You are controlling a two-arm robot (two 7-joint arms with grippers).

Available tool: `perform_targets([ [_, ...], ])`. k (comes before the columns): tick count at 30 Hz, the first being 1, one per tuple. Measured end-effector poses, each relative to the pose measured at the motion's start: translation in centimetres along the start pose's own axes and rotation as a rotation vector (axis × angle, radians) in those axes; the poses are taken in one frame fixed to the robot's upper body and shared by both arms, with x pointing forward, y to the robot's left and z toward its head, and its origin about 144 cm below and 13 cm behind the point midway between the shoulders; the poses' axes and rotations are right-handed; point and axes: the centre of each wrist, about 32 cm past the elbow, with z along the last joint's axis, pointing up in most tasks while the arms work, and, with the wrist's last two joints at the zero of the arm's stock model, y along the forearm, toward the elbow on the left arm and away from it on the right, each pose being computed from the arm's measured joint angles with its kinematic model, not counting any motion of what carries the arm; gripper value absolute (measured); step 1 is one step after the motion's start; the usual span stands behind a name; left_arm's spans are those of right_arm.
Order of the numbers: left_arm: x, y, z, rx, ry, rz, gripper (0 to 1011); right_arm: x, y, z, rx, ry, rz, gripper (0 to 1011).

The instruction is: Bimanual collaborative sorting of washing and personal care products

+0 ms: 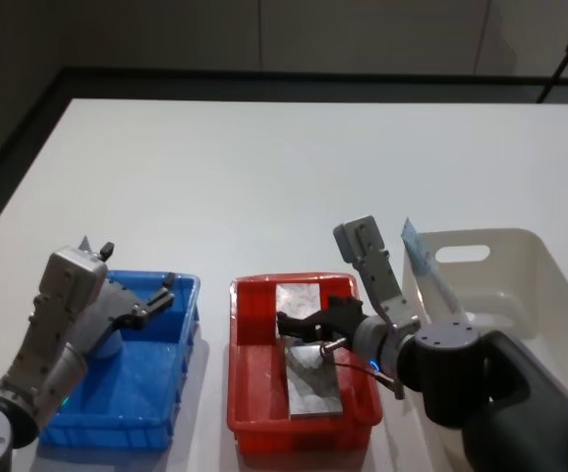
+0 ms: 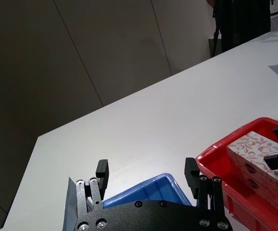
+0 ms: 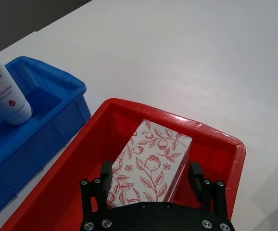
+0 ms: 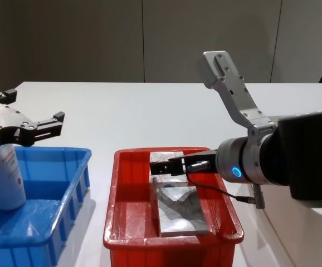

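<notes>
Fingers: right gripper (image 3: 150,171) wide over leaf-pattern box (image 3: 158,151), red bin (image 3: 201,129); left gripper (image 2: 146,167) wide, both empty.

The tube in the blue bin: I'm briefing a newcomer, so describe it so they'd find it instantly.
On the white table, take the blue bin on the robot's left, beside the red bin. Inside stands a tall pale-blue tube with red print, under the open left gripper. Its neighbours in the red bin are flat leaf-patterned boxes.

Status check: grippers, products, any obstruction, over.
Left gripper open over blue plastic bin, pale-blue squeeze tube standing inside. Right gripper open over flat white leaf-pattern box in red plastic bin. Nothing blocking either.
</notes>
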Motion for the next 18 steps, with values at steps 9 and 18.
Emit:
perform_targets([
  [9,0.0,0.0,0.0,0.0,0.0,0.0,1002,-0.03,0.43,-0.03,-0.007,0.002,0.009,1001],
  [18,0.0,0.0,0.0,0.0,0.0,0.0,1001,0.07,0.78,-0.15,-0.017,0.009,0.011,1001],
])
